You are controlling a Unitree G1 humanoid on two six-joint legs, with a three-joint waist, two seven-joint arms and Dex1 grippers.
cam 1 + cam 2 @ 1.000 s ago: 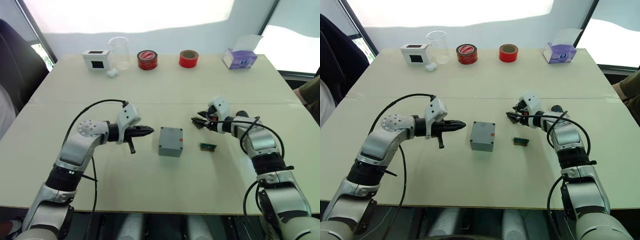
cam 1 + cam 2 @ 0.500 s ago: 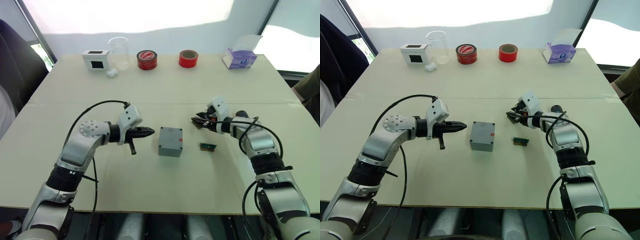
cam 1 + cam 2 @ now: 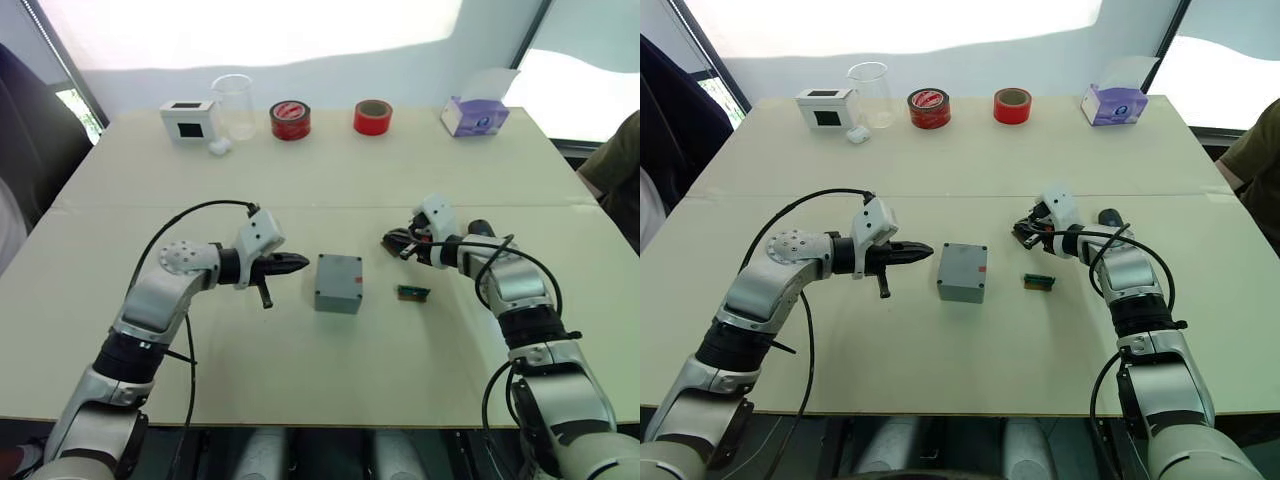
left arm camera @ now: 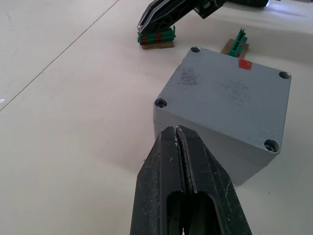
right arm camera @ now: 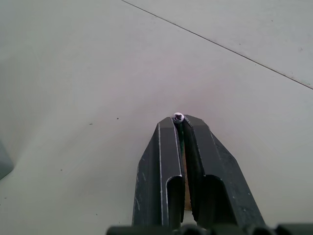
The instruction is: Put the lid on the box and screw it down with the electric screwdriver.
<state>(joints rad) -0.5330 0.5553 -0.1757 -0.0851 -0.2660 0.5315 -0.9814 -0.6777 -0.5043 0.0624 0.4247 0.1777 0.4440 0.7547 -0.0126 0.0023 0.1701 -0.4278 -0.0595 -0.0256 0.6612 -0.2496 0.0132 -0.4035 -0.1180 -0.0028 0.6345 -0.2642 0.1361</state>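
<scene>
- The box [image 3: 339,283] sits near the middle of the table [image 3: 330,190], with the lid [image 4: 230,93] already on top of it, flush with its walls. The left wrist view shows corner holes in the lid and a small red mark near its far edge.
- The left tool [image 3: 296,264] hovers just beside the box on the robot's left, tips pointing at it and not touching. Its two black fingers [image 4: 166,166] are pressed together with nothing between them.
- A short black stub hangs down under the left wrist [image 3: 263,294]; I cannot tell what it is.
- The right tool [image 3: 394,240] is low over the table on the robot's right, well apart from the box. In the right wrist view its fingers [image 5: 166,161] are closed to a thin slit, pinching something small with a pale round tip [image 5: 178,117], possibly a screw; it is too small to be sure.
- In the left wrist view the right tool's tip rests on a small green and red part [image 4: 155,38] lying on the table.
- A second small green part [image 3: 412,293] lies on the table between the box and the right arm, touching neither.
- Along the far edge of the table stand a white box with a black window [image 3: 189,119], a clear beaker [image 3: 234,105], a dark red roll of tape [image 3: 290,120], a bright red roll of tape [image 3: 373,116] and a purple tissue box [image 3: 476,116].
</scene>
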